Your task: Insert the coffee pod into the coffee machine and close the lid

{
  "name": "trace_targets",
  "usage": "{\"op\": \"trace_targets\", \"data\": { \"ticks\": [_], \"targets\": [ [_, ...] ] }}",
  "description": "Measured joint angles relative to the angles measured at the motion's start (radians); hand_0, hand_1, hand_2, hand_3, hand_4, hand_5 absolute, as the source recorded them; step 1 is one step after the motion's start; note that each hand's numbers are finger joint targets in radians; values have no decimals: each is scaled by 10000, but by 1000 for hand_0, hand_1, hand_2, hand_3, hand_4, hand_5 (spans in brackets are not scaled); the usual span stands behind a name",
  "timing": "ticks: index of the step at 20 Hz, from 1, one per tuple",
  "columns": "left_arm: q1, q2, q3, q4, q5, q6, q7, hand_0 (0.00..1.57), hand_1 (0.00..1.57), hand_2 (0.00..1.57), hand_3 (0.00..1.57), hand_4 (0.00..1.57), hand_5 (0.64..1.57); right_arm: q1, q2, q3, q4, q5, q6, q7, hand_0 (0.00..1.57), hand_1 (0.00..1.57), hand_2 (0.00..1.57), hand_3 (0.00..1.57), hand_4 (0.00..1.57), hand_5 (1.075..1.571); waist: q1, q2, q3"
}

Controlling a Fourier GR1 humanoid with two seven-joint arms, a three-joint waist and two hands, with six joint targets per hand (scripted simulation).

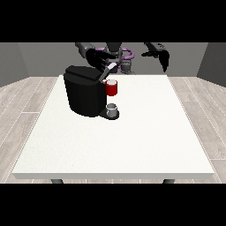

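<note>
pod looks seated in the boxy black coffee machine [86, 95]; the hand at the view's left [98, 59], grip unreadable, is behind the still-raised dark lid [102, 74].

No readable text, label, brand or number shows on anything.

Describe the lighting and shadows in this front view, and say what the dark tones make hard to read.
Front view: even, soft light, no glare on the white table; only a faint shadow beside the coffee machine. The machine's black body hides its own edges, and the black hand at the view's left blends into it near the lid. The red pod holder and grey cup stand out clearly.
</note>
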Motion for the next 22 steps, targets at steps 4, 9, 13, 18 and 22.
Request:
{"op": "trace_targets", "data": {
  "ticks": [4,9,13,18,22],
  "targets": [
    [-71,67,13,164,-38,103,-165,0,0,0,0,156,1571,-428,50,139,58,336,-116,-35,0,0,0,0,141,1571,33,157,-4],
    [-43,86,-40,138,47,116,-255,0,0,0,0,154,1571,-619,146,174,258,620,-216,-280,0,0,0,0,125,1571,80,215,-2],
    [-3,241,62,286,150,14,-484,0,0,0,0,121,1571,-651,385,212,141,557,-91,-470,0,0,0,0,132,1571,-53,132,-2],
    [222,108,45,701,-19,211,-1060,0,0,0,0,165,1571,114,880,935,-514,19,78,-898,0,0,0,0,269,1571,-452,-364,-5],
    [570,4,40,792,3,258,-1209,0,0,0,0,192,1571,1471,1052,1321,-1043,-787,92,-1206,0,0,0,0,157,1571,-840,-1014,-3]
  ]
}}
